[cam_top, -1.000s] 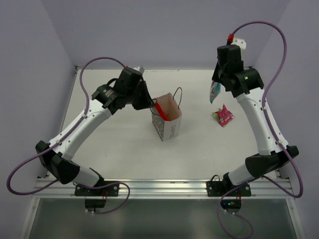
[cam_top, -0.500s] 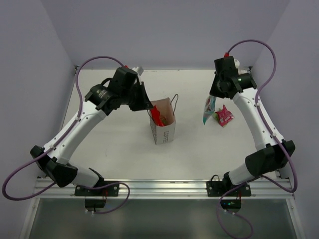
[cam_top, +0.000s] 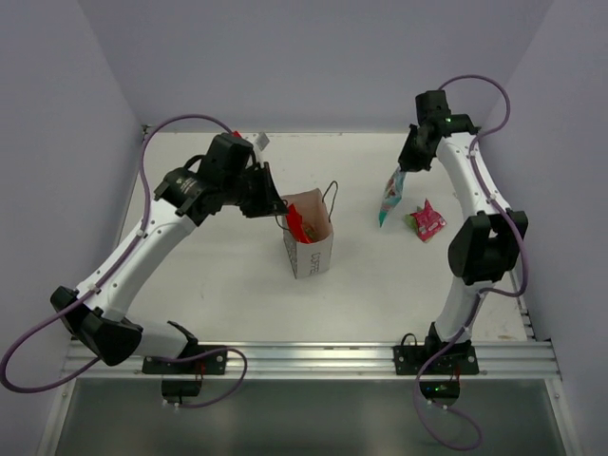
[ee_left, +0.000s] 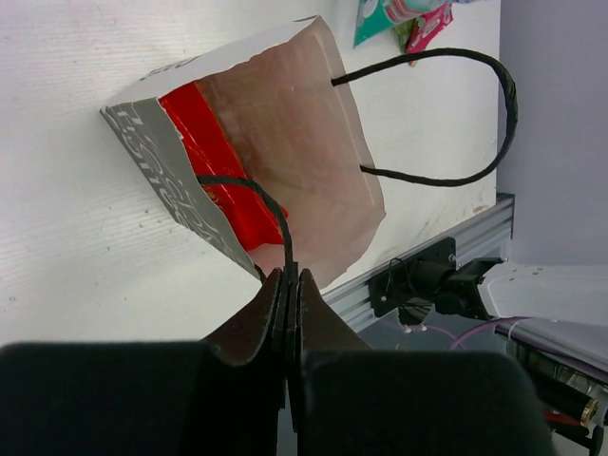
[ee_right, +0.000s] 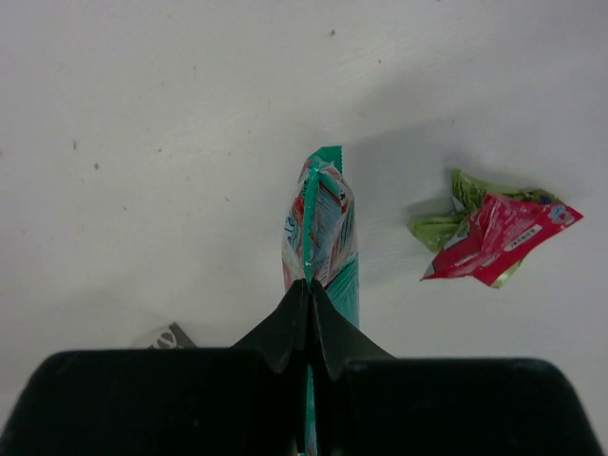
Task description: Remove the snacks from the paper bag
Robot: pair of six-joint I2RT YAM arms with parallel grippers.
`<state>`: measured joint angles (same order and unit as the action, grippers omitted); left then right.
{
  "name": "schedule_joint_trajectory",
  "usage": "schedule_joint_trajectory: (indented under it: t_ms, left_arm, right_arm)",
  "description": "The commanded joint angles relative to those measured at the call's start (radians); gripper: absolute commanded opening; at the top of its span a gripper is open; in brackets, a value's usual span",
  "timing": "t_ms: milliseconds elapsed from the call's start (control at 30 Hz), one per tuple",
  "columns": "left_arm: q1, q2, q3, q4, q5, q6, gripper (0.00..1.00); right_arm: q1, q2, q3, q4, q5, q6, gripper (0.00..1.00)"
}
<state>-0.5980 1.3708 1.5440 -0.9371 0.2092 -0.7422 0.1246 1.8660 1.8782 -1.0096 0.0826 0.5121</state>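
Observation:
The grey-beige paper bag (cam_top: 309,242) stands mid-table with its mouth open; a bright red snack (cam_top: 296,222) sits inside it (ee_left: 214,152). My left gripper (ee_left: 288,277) is shut on the bag's near black loop handle (ee_left: 256,195), at the bag's left rim (cam_top: 275,204). The other handle (ee_left: 475,114) arcs free. My right gripper (ee_right: 310,288) is shut on the top edge of the teal snack (ee_right: 323,237), which hangs just above the table (cam_top: 389,201). A small pink-red and green snack (cam_top: 426,220) lies on the table to its right (ee_right: 494,237).
The white table (cam_top: 209,275) is walled by pale panels at the back and sides. An aluminium rail (cam_top: 304,356) with both arm bases runs along the near edge. The right arm's elbow (cam_top: 484,245) stands over the table's right side.
The right arm has lowered the teal snack next to the pink-red one. The left gripper and the bag have shifted slightly left.

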Motion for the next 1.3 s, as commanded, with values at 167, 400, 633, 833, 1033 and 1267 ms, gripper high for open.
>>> schedule_joint_trajectory:
  t_ms: [167,400,633,833,1033,1267]
  left_arm:
    - [0.032,-0.021,0.007,0.029,0.065,0.047,0.00]
    - [0.041,-0.035,-0.008,0.027,0.062,0.052,0.00]
    - [0.043,-0.049,-0.044,0.050,0.081,0.041,0.00]
    - [0.043,-0.068,-0.067,0.050,0.075,0.038,0.00]
    - [0.043,-0.087,-0.088,0.050,0.070,0.037,0.00]
    - [0.043,-0.114,-0.140,0.070,0.076,0.018,0.00]
  right_arm:
    - [-0.011,0.084,0.088,0.019,-0.005,0.005,0.00]
    - [-0.017,0.033,-0.074,0.017,0.135,0.016,0.01]
    - [-0.017,-0.073,-0.234,0.040,0.206,0.005,0.25]
    - [-0.016,-0.234,-0.338,0.063,0.215,-0.007,0.54]
    - [0.082,-0.376,-0.386,0.045,0.157,-0.026,0.54]
    - [0.363,-0.467,-0.246,-0.039,0.218,-0.023,0.53]
